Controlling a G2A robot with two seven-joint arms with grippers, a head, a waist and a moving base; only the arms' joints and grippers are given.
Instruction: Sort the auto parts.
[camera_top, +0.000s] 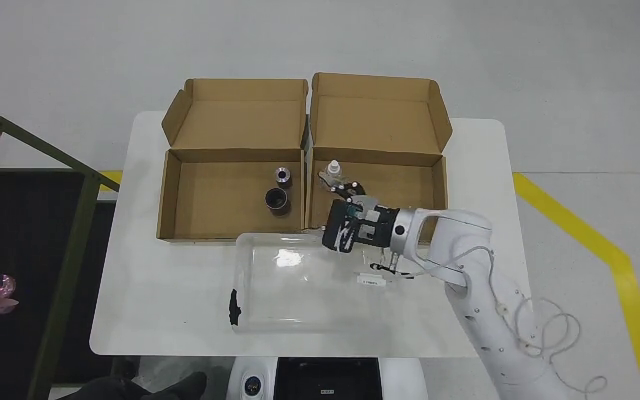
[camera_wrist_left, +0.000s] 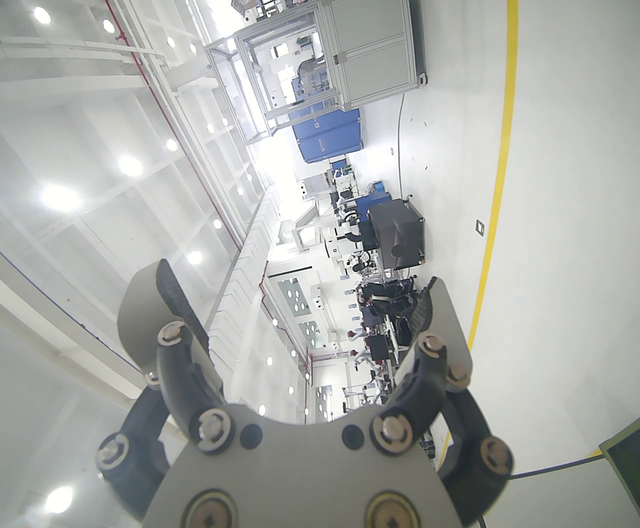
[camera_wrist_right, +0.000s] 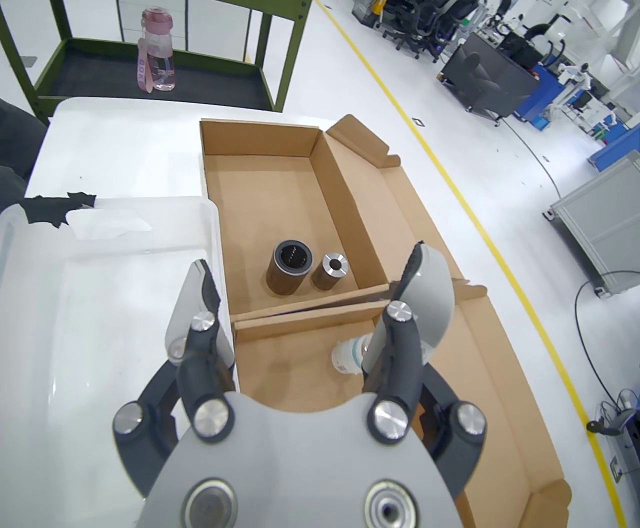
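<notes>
Right wrist view: white part (camera_wrist_right: 344, 357) beside right tool (camera_wrist_right: 310, 257).

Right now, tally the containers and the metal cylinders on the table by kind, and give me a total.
Cardboard boxes: 2
Clear plastic bin: 1
Metal cylinders: 2, one dark, one silver
Total: 5

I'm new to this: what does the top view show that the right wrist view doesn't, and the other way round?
From the top you get the white arm stretched over the table, and the clear bin whole. The wrist view adds the right gripper with fingers spread and empty, plus a black monitor in the room behind. Both share the dark cylinder and silver cylinder in the left cardboard box, and a white part in the right cardboard box.
</notes>
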